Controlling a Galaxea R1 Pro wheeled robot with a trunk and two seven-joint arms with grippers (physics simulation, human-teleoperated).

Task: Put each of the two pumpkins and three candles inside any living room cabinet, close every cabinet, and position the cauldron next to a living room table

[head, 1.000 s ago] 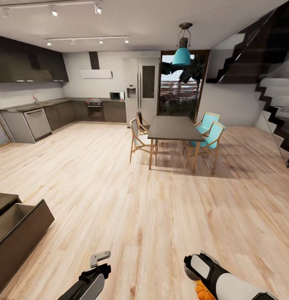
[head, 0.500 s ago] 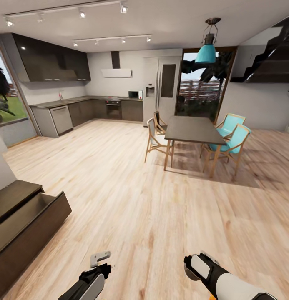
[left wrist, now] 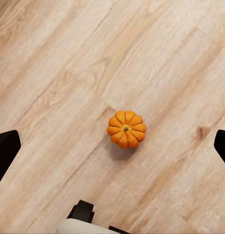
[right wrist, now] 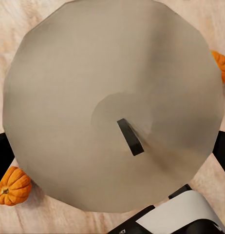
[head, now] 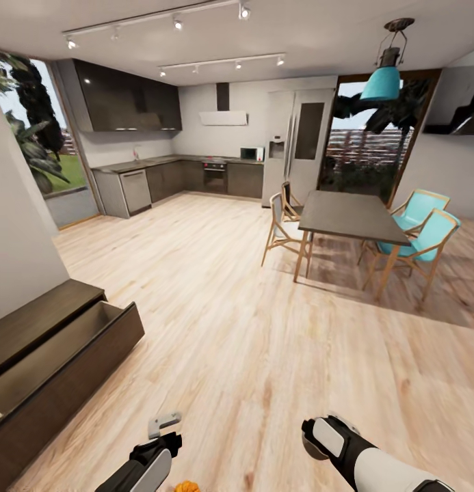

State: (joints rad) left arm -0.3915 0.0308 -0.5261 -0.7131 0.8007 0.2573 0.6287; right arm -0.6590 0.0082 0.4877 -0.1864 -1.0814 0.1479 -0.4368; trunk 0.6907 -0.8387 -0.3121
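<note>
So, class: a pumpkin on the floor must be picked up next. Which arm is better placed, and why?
Probably the left. Its wrist view shows a pumpkin on the bare wooden floor, centred between the open end effector's fingertips. The right wrist view is dominated by a round beige disc, with pumpkins at its edges.

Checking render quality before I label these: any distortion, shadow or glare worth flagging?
Head view: wide-angle stretch bends the walls; ceiling spotlights glare; dining table casts a soft floor shadow. Left wrist view: sharp, the pumpkin has a faint shadow. Right wrist view: a big beige disc blocks the floor.
</note>
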